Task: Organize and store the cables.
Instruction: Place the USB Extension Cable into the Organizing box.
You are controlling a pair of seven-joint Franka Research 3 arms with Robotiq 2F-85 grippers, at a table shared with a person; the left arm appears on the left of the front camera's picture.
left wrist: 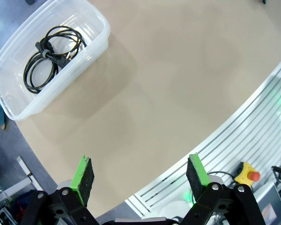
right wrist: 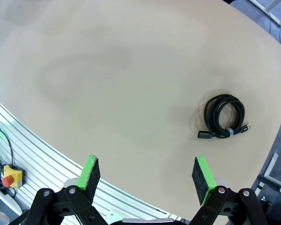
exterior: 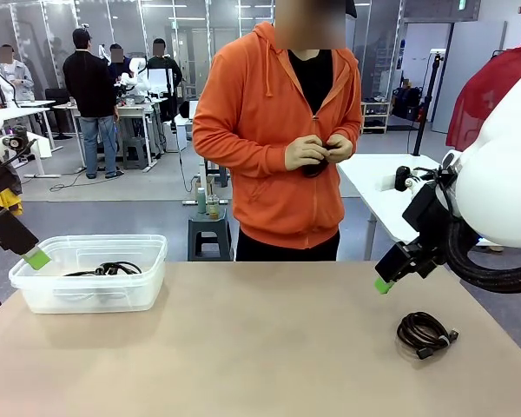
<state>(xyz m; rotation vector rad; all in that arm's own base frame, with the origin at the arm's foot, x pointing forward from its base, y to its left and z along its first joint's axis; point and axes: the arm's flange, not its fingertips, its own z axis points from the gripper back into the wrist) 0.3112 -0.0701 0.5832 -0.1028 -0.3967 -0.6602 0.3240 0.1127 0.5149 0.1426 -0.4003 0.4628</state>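
A coiled black cable point(exterior: 425, 334) lies on the tan table at the right; in the right wrist view the same cable point(right wrist: 224, 116) shows a plug at its end. Another black cable point(exterior: 108, 269) lies inside the clear plastic bin point(exterior: 35, 295) at the left, and the left wrist view looks down on this cable point(left wrist: 49, 56) in the bin point(left wrist: 96, 44). The person across the table holds a dark cable point(exterior: 317, 165) in both hands. My right gripper point(right wrist: 147, 173) hangs open above the table, left of the coil. My left gripper point(left wrist: 140, 176) stands open near the bin.
The person in an orange hoodie point(exterior: 273, 130) stands at the table's far edge. Bare tan tabletop point(exterior: 260, 347) stretches between the bin and the coil. A red emergency stop button point(left wrist: 250, 174) sits beyond the table's near edge.
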